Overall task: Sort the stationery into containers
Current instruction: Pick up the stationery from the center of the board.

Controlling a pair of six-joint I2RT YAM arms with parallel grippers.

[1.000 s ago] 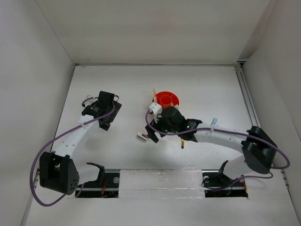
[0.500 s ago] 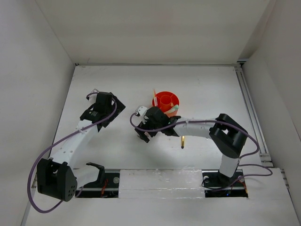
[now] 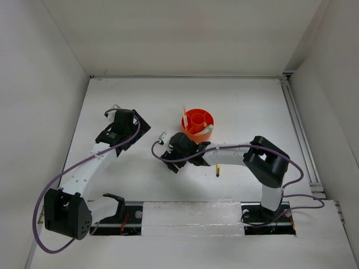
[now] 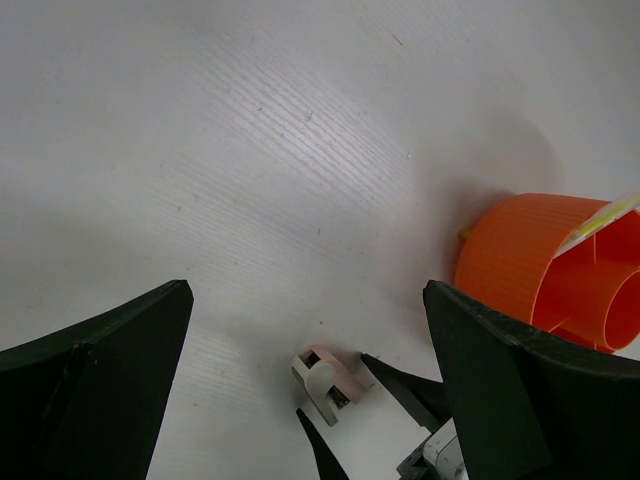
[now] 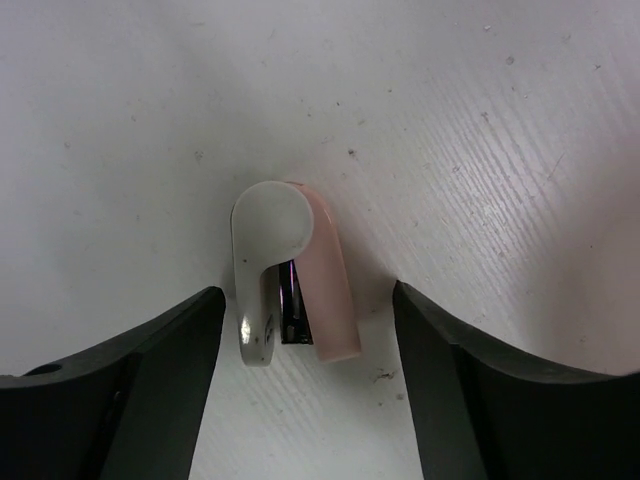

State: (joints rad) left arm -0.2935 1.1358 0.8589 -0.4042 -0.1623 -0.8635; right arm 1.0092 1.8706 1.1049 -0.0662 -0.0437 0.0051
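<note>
The pink-and-white plastic stapler (image 5: 295, 265) lies on its side on the white table (image 3: 247, 106), directly between the two fingers of the right gripper (image 5: 307, 300). The right gripper is spread wide. In the right wrist view one dark finger (image 5: 130, 390) stands on each side of the stapler, with a strip of bare table between each finger and the stapler body. Neither finger touches it. The stapler's rounded white end points away from the wrist, and its pink side faces the right-hand finger. In the top view the right wrist hides the stapler.

The left gripper (image 4: 305, 300) is also spread apart and carries nothing. It hovers over bare table to the left of the right gripper, angled towards the stapler.

The round orange plastic desk organiser (image 3: 197, 124) stands upright on the table, just behind and to the right of the right gripper and apart from the stapler. A pale yellow marker (image 3: 207, 129) with green on it leans in an outer compartment on the near-right side. A thin pinkish pen (image 3: 184, 114) stands at the left rim, tilted outwards; its exact compartment cannot be determined.

A short gold pen (image 3: 217, 170) lies on the table on the near side of the right forearm, outside the organiser.
</note>
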